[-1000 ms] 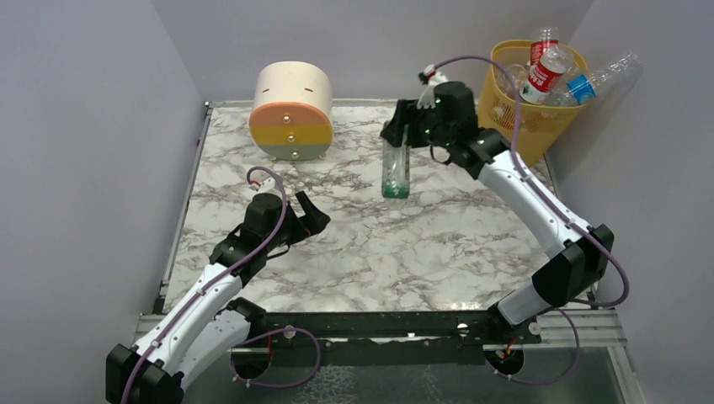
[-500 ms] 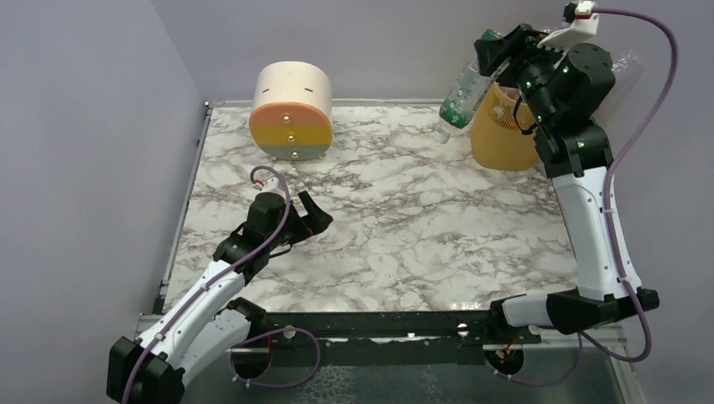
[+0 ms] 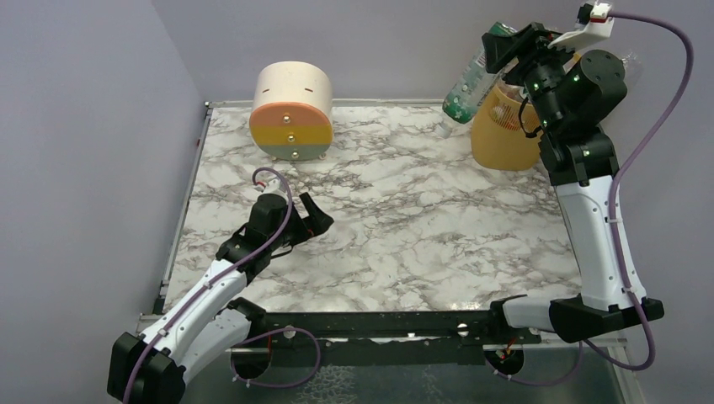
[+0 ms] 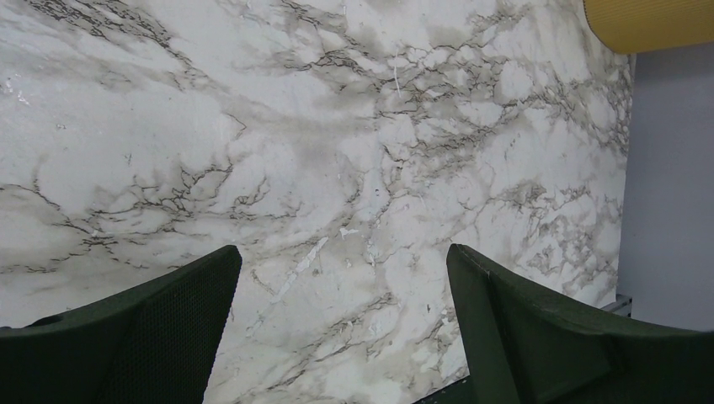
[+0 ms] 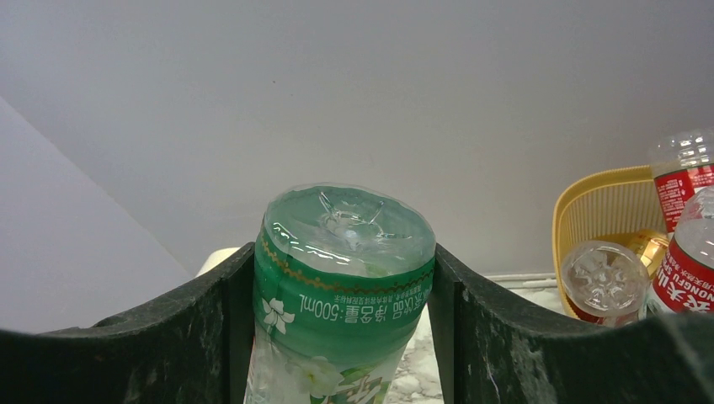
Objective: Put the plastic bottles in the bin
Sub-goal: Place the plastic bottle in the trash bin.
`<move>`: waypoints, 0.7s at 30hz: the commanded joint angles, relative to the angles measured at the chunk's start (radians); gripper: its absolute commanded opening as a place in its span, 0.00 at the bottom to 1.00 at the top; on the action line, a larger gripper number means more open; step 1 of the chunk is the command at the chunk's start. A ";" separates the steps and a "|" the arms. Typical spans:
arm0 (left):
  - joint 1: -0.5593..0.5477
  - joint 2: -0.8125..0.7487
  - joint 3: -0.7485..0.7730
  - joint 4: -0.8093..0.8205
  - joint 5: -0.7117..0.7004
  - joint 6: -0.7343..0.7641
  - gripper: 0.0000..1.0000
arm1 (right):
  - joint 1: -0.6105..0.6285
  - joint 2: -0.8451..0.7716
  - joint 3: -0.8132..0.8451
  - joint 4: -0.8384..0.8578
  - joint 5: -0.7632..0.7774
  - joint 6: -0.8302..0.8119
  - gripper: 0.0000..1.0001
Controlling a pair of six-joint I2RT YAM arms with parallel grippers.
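My right gripper (image 3: 498, 44) is shut on a clear plastic bottle with a green label (image 3: 466, 82). It holds the bottle high in the air, tilted, cap end down, just left of the yellow-orange bin (image 3: 503, 135). In the right wrist view the bottle's base (image 5: 345, 252) sits squeezed between my fingers (image 5: 343, 263). The bin's rim (image 5: 589, 206) is at the right there, with red-labelled bottles (image 5: 684, 181) inside. In the top view my arm hides most of the bin's contents. My left gripper (image 3: 316, 220) is open and empty, low over the marble table (image 4: 337, 143).
A round cream, orange, yellow and green drawer unit (image 3: 291, 109) stands at the back left of the table. The bin stands at the back right corner, close to the purple walls. Its base shows in the left wrist view (image 4: 648, 21).
My right arm has lifted the green-labelled bottle from over the table's middle up and to the right, beside the bin's rim. The left arm has barely moved.
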 commanded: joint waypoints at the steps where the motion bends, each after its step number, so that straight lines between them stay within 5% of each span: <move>1: -0.006 0.004 -0.010 0.042 0.026 -0.002 0.99 | -0.006 0.001 -0.003 0.044 0.003 0.009 0.55; 21: -0.006 0.070 0.012 0.075 0.037 0.013 0.99 | -0.007 0.022 -0.002 0.101 0.008 0.013 0.54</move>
